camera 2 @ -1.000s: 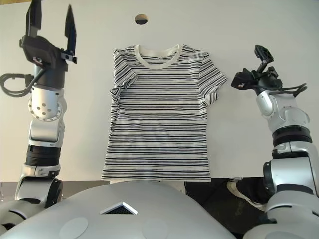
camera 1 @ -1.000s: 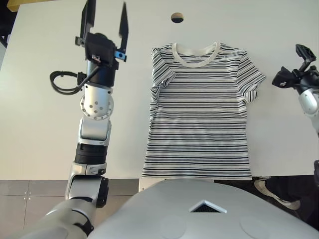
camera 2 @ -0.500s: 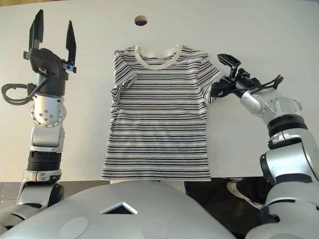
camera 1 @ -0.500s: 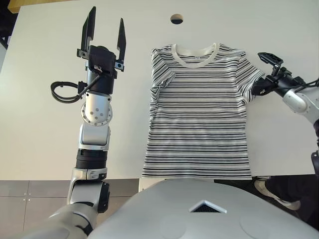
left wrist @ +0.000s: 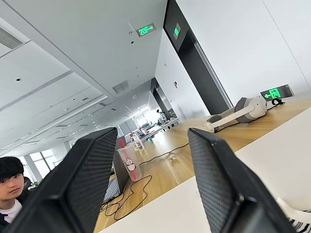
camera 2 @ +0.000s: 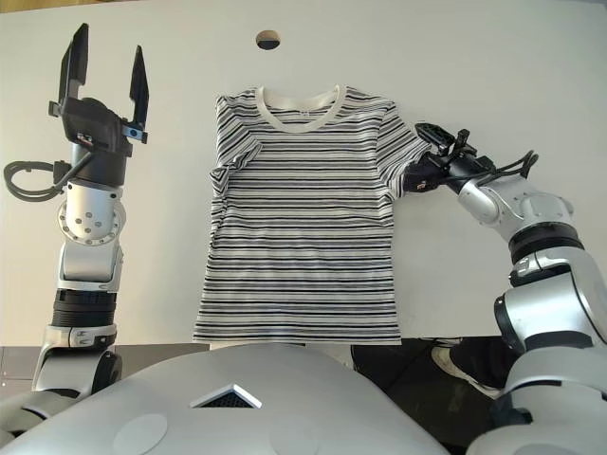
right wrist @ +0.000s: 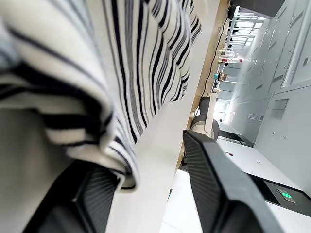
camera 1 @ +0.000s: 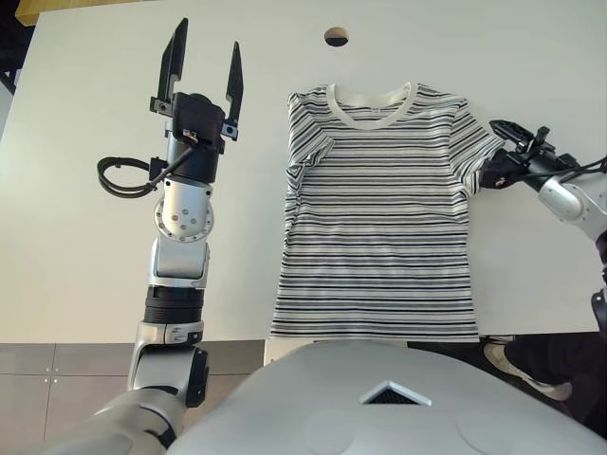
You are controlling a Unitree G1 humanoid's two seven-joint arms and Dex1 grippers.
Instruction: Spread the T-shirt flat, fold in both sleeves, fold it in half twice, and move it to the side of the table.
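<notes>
Black-and-white striped T-shirt with a cream rib collar lies face up on the white table. The collar is toward the far edge, the hem at the near edge.

Right gripper: low at the table, at the outer edge of the shirt's right sleeve. Jaws partly open, not clamped. In the right wrist view the striped sleeve hem sits in the gap. It drapes against one black finger, and the other finger stands clear of the cloth. Body of the shirt lies beyond the fingertips, toward the table's middle.

Left gripper: raised above the table, jaws spread wide, nothing between them. The left wrist view shows both ribbed black fingers with open room behind the gap. The shirt is off to this gripper's right side, apart from it.

Shirt's left sleeve is bunched inward onto the chest; right sleeve lies spread out.

Small round hole in the tabletop, just beyond the collar.
</notes>
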